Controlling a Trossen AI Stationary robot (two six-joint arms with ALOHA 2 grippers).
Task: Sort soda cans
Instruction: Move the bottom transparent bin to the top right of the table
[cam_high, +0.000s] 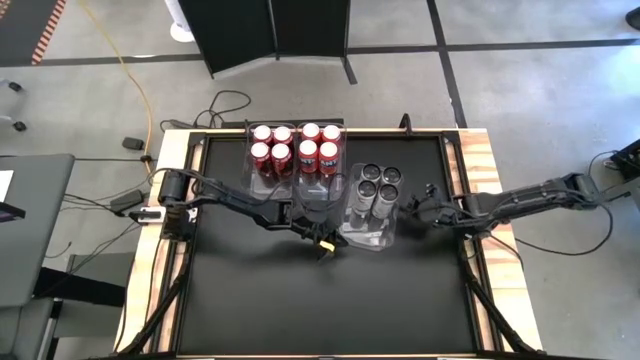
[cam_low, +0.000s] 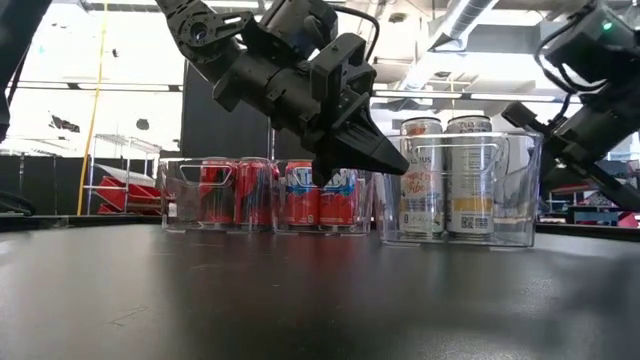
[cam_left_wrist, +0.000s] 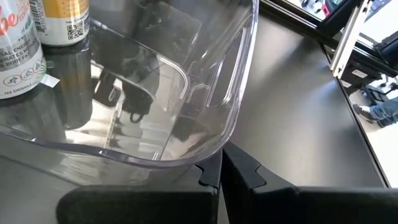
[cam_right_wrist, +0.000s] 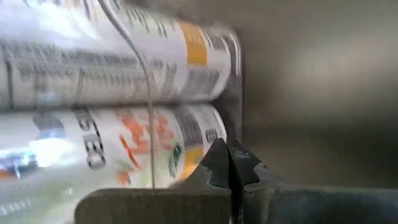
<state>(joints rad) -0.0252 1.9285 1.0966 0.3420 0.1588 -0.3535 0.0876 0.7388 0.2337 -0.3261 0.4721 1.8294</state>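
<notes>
At the tabletop's (cam_high: 300, 300) far edge we see eight red cans (cam_high: 295, 146) in two clear bins | four silver cans (cam_high: 376, 184) in a third bin (cam_high: 366, 236) | left gripper (cam_high: 322, 243) fingers together beside it | right gripper (cam_high: 412, 205) fingers together against its wall.

I see my left gripper (cam_low: 328, 180) hanging fingers-down and pinched together in front of the red cans (cam_low: 270, 193), which sit in two clear bins (cam_low: 175, 200). Silver cans (cam_low: 445, 175) stand in a taller clear bin (cam_low: 520, 190) beside them, with my right arm (cam_low: 590, 110) just at its right side.
</notes>
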